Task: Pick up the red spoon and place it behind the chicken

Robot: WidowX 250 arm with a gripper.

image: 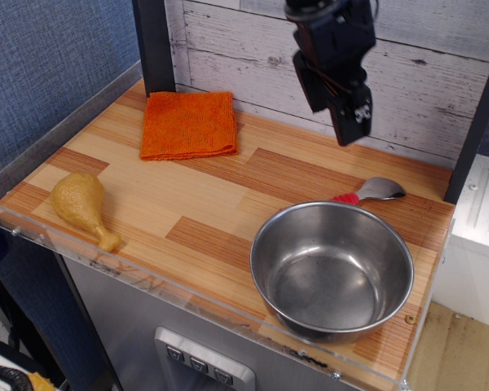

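The red spoon (373, 192) lies at the back right of the wooden counter, just behind the metal bowl. Its silver bowl and a short piece of red handle show; the rest of the handle is hidden by the metal bowl's rim. The chicken (80, 202), a tan-yellow drumstick, lies at the front left with its bone tip toward the front edge. My black gripper (338, 126) hangs in the air above and a little left of the spoon, well clear of it. Its fingers look apart and it holds nothing.
A large steel bowl (332, 269) stands at the front right, touching or nearly touching the spoon. A folded orange cloth (187, 124) lies at the back left by a black post (153, 45). A plank wall runs along the back, and a clear lip edges the counter front.
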